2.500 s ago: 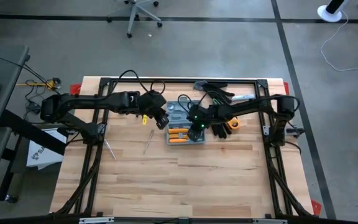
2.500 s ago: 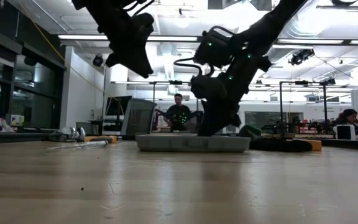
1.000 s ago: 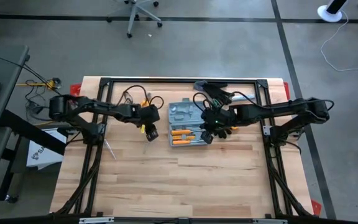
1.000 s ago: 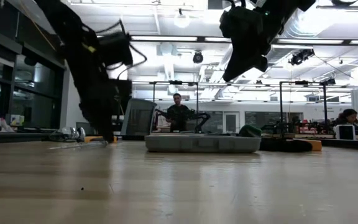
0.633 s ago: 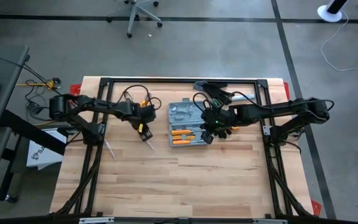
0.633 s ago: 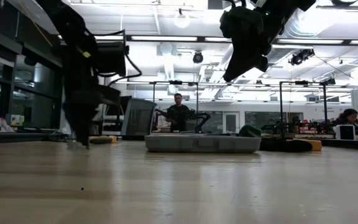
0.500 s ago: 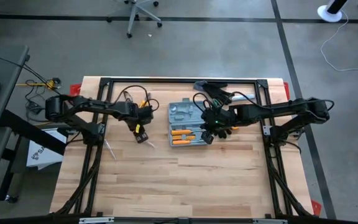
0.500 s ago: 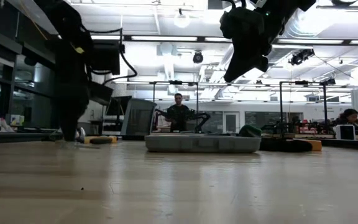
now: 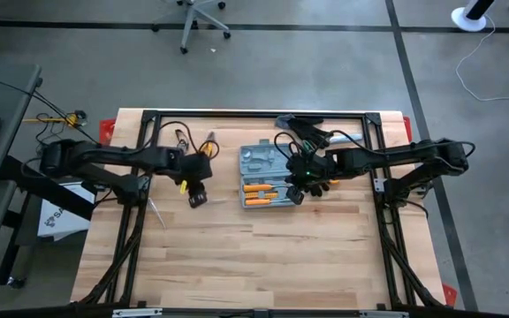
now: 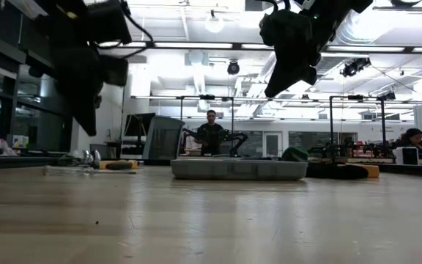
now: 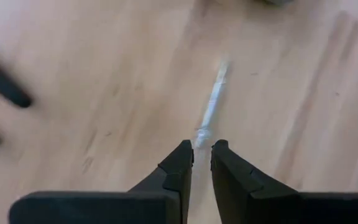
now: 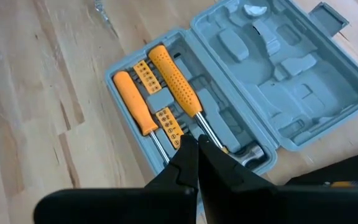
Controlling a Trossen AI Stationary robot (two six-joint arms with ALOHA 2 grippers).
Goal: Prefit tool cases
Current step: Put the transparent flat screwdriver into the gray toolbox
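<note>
Tool case [image 9: 266, 174]: open at table's far middle, orange screwdriver and orange hammer [image 12: 157, 90] seated. Right gripper [image 9: 292, 188]: shut, empty, above case's right edge. Left gripper [image 11: 202, 163]: jaws narrow over thin silver tool [image 11: 212, 102] (grip uncertain); risk: slender shaft slipping, rolling away.

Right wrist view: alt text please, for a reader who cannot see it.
An open grey-blue tool case lies on the wooden table, an orange-handled screwdriver, an orange-handled hammer and orange bit strips seated in one half, the other half's moulded slots bare. The right gripper hovers shut just above the tool shafts, holding nothing.
</note>
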